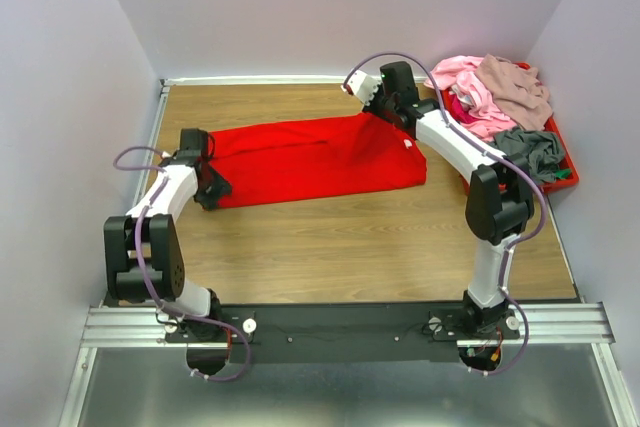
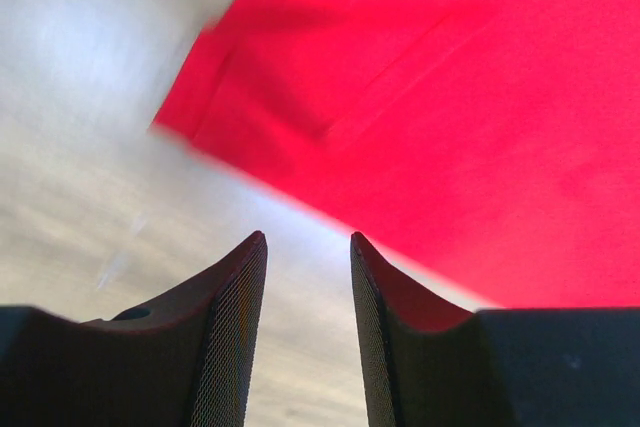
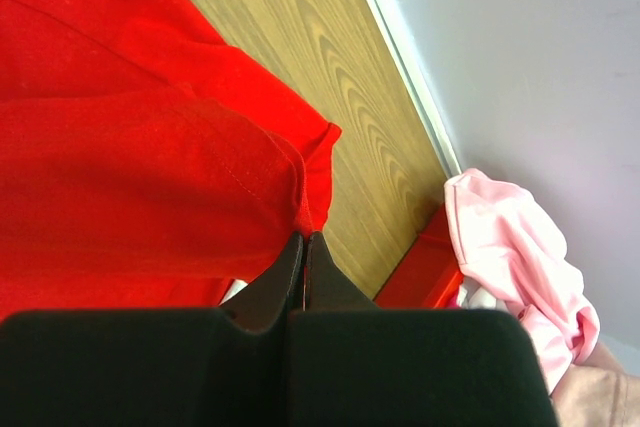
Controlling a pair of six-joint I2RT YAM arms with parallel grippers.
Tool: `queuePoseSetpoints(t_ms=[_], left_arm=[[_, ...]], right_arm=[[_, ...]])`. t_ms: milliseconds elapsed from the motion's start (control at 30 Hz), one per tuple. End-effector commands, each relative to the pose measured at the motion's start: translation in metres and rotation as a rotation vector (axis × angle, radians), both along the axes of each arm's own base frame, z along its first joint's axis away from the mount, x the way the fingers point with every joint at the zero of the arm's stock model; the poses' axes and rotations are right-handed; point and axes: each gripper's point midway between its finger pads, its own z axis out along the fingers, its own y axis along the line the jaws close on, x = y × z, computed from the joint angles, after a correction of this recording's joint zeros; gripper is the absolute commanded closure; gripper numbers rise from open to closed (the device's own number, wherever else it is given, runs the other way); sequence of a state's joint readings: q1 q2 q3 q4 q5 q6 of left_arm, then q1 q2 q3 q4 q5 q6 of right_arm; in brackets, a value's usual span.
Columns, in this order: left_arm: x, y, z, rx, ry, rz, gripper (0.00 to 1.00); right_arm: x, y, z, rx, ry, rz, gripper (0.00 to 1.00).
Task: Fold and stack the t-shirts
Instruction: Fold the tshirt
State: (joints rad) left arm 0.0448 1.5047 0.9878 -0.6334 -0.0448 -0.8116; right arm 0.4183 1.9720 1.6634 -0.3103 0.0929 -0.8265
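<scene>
Several t-shirts (image 1: 492,95) (heaped) in tray (image 1: 562,180)

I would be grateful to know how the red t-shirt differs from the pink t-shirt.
The red t-shirt lies spread flat on the table; the pink t-shirt is crumpled in a heap in the tray. The right gripper pinches the red t-shirt's edge; no gripper touches the pink t-shirt. Both are plain soft fabric.

Spread t-shirt (image 1: 315,159) lying across table (image 1: 350,237) far half; tray (image 1: 562,179) sitting at far right, beside it, heaped t-shirts (image 1: 495,97) resting inside.
</scene>
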Motion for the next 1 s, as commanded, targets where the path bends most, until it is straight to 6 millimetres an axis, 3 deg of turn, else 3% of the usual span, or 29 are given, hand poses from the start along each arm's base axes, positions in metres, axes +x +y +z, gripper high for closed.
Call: queuePoseSetpoints(t_ms=[0, 333, 800, 967], left_arm=[[-0.015, -0.008, -0.013, -0.056, 0.01, -0.03, 0.53], [0.019, -0.003, -0.012, -0.067, -0.013, -0.021, 0.54], [0.031, 0.001, -0.028, -0.066, 0.019, 0.007, 0.56], [0.038, 0.006, -0.028, -0.064, 0.011, 0.026, 0.62]], right_arm=[[0.0, -0.002, -0.005, 0.017, 0.01, -0.013, 0.99], [-0.004, -0.003, -0.003, 0.019, 0.009, -0.01, 0.99], [-0.005, -0.004, -0.006, 0.014, 0.015, -0.01, 0.99], [-0.004, -0.004, -0.007, 0.013, 0.017, -0.011, 0.99]])
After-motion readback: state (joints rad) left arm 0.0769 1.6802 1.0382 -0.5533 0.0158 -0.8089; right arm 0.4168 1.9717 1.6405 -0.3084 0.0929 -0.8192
